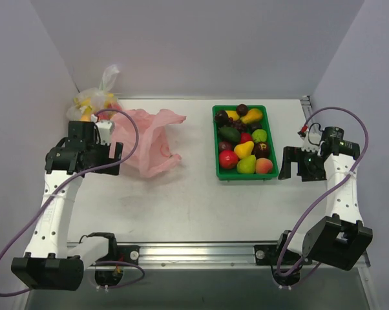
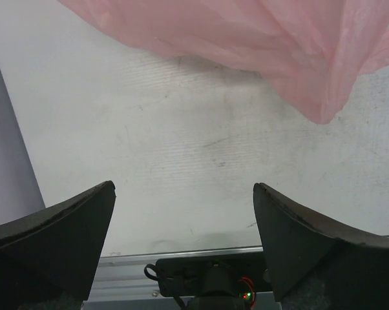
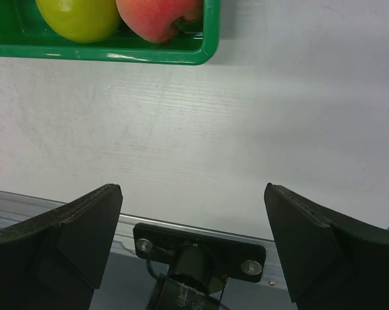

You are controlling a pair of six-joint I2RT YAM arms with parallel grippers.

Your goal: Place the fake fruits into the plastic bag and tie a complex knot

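Starting at the far left: a clear bag of yellow fruit [image 1: 93,98] sits in the back corner, right up against the wall. Just in front of it hangs the left tool [image 1: 86,157], fingers spread wide with nothing between them. From its wrist cam the left tool [image 2: 183,187] shows only bare worktop [image 2: 181,129] in the gap, plus the edge of the plastic bag [image 2: 246,39] draped across the top of the view, so it's near the bag but not touching it.

The plastic bag [image 1: 149,139] is the pink one. It's lying crumpled and mostly flat on the worktop [image 1: 194,200], just right of the left tool, with one floppy end poking toward the back and another toward the front.

Moving right, there's a stretch of bare surface and then the green tray [image 1: 216,145]. The fake fruits [image 1: 244,150] are all piled in there: dark purple ones at the back, a yellow pear in the middle, and a red apple, a green pear and a peach along the front edge. They're well apart from the pink bag.

Far right, the right tool [image 1: 298,169] hovers just beside the tray's front right corner, also wide apart and empty. Its own cam shows the right tool [image 3: 193,187] over plain worktop, with the tray corner [image 3: 117,55] at the top, and the green pear [image 3: 78,16] and peach [image 3: 159,16] peeking in.
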